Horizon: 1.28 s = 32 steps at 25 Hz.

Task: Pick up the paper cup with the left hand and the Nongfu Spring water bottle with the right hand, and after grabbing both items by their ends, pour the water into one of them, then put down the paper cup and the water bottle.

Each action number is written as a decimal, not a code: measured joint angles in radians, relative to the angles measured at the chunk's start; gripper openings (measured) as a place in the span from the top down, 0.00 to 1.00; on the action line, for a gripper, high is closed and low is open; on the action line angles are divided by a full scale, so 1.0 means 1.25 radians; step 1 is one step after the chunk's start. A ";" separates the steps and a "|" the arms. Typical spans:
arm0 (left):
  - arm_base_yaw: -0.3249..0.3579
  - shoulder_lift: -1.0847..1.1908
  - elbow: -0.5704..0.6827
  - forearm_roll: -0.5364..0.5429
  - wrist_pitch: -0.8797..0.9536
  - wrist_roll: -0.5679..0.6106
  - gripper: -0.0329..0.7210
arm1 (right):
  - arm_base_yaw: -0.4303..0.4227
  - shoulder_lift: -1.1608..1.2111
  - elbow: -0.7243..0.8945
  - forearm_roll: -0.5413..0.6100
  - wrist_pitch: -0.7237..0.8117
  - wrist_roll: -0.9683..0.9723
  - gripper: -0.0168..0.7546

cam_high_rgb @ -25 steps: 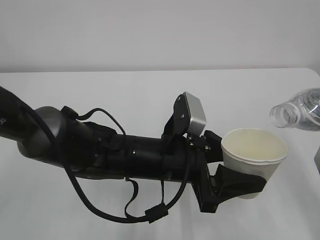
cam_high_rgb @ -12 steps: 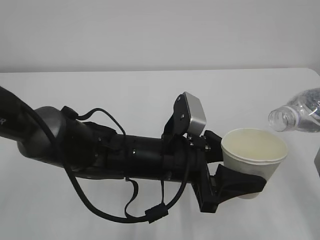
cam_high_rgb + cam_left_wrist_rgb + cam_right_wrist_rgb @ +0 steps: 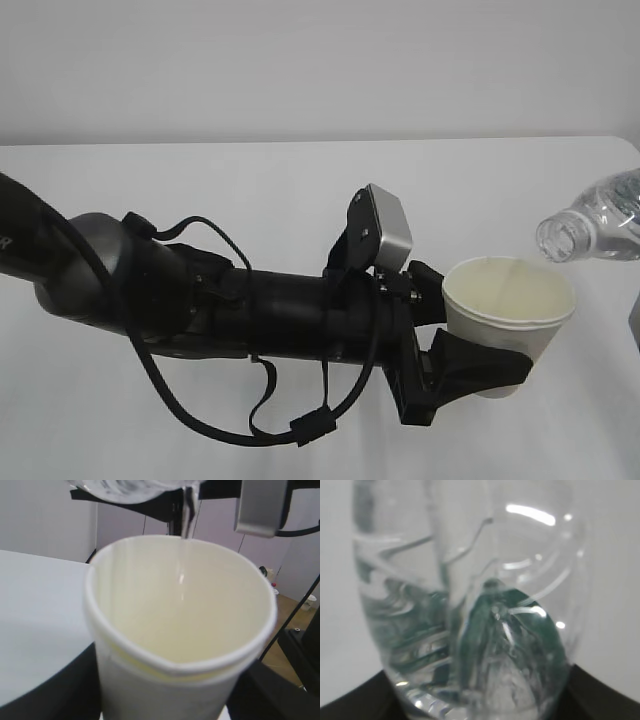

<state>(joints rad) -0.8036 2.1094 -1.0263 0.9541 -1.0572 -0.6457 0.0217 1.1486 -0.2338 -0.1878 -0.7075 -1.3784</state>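
Observation:
My left gripper (image 3: 505, 338) is shut on the white paper cup (image 3: 512, 290), holding it upright above the table by its lower wall. In the left wrist view the cup (image 3: 180, 630) fills the frame between black fingers (image 3: 45, 692). The clear Nongfu Spring water bottle (image 3: 600, 222) lies tipped at the right edge, its open mouth just above the cup's far rim. A thin stream of water (image 3: 186, 510) falls from the bottle (image 3: 125, 487) into the cup. The right wrist view shows the bottle's base (image 3: 470, 610) up close, gripped in my right gripper (image 3: 475, 702).
A white table (image 3: 300, 200) runs under both arms to a pale wall behind. My left arm's black body and cables (image 3: 250, 320) stretch across the lower left. A grey thing (image 3: 635, 330) shows at the right edge.
The bottle has tipped further, its body rising at the right edge while its mouth sank slightly towards the cup. The left arm and cup have stayed still.

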 joint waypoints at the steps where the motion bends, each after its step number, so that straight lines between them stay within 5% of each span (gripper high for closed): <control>1: 0.000 0.000 0.000 0.000 0.000 0.000 0.32 | 0.000 0.000 -0.001 0.000 0.000 0.000 0.40; 32: 0.000 0.000 0.000 0.000 0.000 0.000 0.32 | 0.000 0.000 -0.015 0.000 -0.017 -0.022 0.40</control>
<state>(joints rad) -0.8036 2.1094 -1.0263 0.9541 -1.0572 -0.6457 0.0217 1.1486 -0.2523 -0.1878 -0.7291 -1.4058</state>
